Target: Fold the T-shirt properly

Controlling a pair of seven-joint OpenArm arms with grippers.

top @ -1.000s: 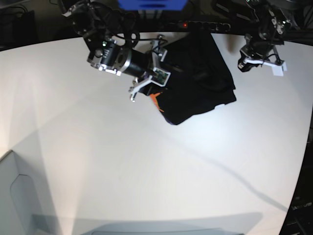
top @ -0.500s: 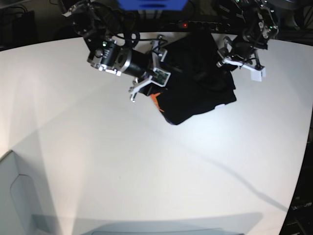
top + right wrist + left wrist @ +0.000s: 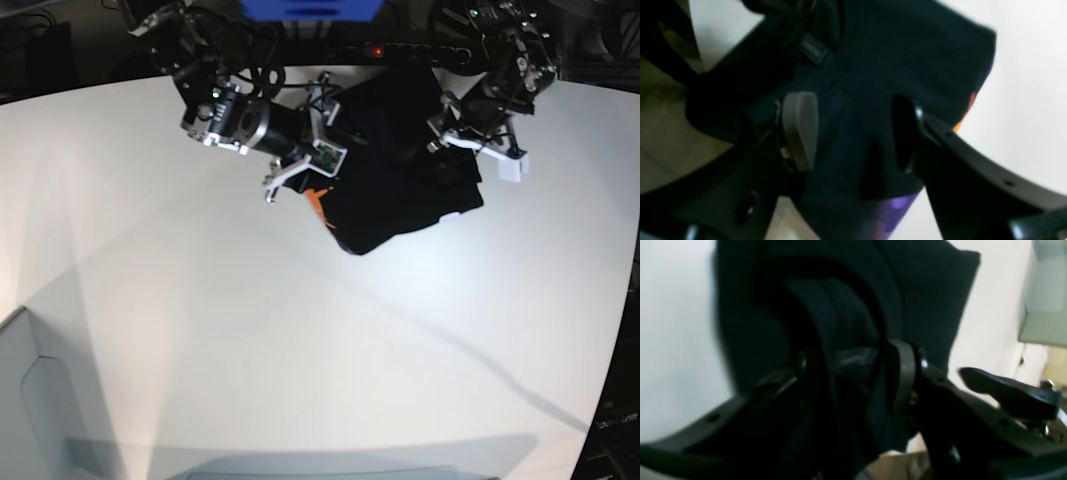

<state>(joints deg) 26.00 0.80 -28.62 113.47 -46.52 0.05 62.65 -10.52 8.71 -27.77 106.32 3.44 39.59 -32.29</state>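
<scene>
The black T-shirt [image 3: 400, 170] lies bunched at the far edge of the white table [image 3: 300, 330], with its orange patch [image 3: 318, 203] at the left side. My right gripper [image 3: 305, 140] sits at the shirt's left edge; in the right wrist view its jaws [image 3: 853, 133] stand apart with black cloth [image 3: 907, 50] between the pads, and orange and purple patches [image 3: 897, 203] show. My left gripper [image 3: 465, 140] is over the shirt's right side; in the left wrist view it [image 3: 853, 370] is open, straddling a fold of cloth [image 3: 923, 283].
A grey bin [image 3: 30, 400] stands at the front left corner. A blue object [image 3: 310, 8] and dark cables lie behind the table's far edge. A pale container [image 3: 1043, 290] shows at the right of the left wrist view.
My left gripper has moved left and down from beside the shirt onto its right side. My right gripper and the shirt have stayed in place.
</scene>
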